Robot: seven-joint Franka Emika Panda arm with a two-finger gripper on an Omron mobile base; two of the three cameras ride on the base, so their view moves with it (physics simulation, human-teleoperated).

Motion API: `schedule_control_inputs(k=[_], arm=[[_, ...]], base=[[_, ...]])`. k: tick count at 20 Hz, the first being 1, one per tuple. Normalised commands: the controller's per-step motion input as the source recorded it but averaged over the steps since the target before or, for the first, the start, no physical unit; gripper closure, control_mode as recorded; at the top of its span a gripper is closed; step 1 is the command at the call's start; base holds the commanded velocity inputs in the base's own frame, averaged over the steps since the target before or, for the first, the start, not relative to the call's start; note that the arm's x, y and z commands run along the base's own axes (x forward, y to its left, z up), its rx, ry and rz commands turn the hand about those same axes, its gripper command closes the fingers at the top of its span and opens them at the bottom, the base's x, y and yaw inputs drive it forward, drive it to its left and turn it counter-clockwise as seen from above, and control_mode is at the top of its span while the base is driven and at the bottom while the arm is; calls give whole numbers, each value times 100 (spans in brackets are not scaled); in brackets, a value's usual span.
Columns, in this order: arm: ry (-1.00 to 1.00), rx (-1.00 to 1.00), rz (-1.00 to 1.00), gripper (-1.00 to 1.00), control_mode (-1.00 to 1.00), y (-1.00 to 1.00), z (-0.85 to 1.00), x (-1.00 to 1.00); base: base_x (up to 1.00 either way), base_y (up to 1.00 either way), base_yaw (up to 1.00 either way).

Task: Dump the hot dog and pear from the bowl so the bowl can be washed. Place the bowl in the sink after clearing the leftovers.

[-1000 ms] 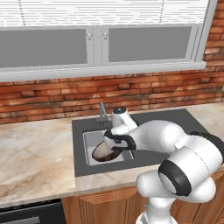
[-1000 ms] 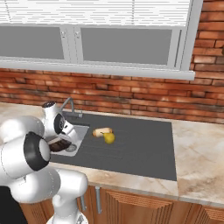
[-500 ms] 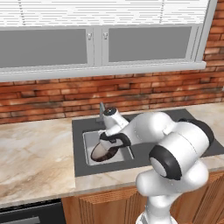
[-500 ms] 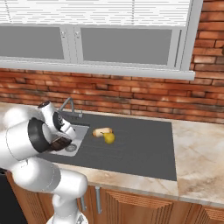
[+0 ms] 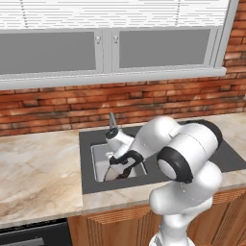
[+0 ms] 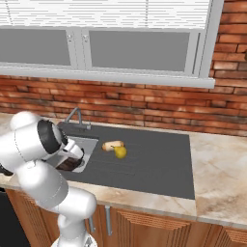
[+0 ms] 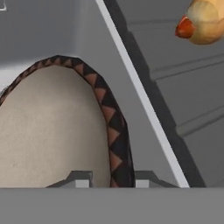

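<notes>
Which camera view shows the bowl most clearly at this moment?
The hand view: the bowl is close, showing its patterned dark rim and empty tan inside, with the gripper astride the rim. The left base view shows the bowl partly, low in the sink. The right base view shows a dark sliver behind the arm.

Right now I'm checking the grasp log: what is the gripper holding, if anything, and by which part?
The gripper holds the bowl by its dark brown rim, one fingertip on each side of the rim, over the sink.
</notes>
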Motion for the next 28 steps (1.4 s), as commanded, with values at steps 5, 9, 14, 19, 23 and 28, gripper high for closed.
schedule_control_inputs(k=[5, 9, 14, 19, 23, 28], arm=[[1, -6, 0, -100, -100, 1, 0, -1], [-8, -4, 0, -100, -100, 0, 7, -10], [-20, -8, 0, -100, -100, 0, 52, -29], [-34, -7, 0, -100, -100, 0, 98, -71], [-42, -1, 0, -100, -100, -14, 100, -92], [-42, 0, 0, -100, -100, -39, 100, -99]], base=[[0, 0, 0], [0, 0, 0], [0, 0, 0], [0, 0, 0], [0, 0, 0], [0, 0, 0]])
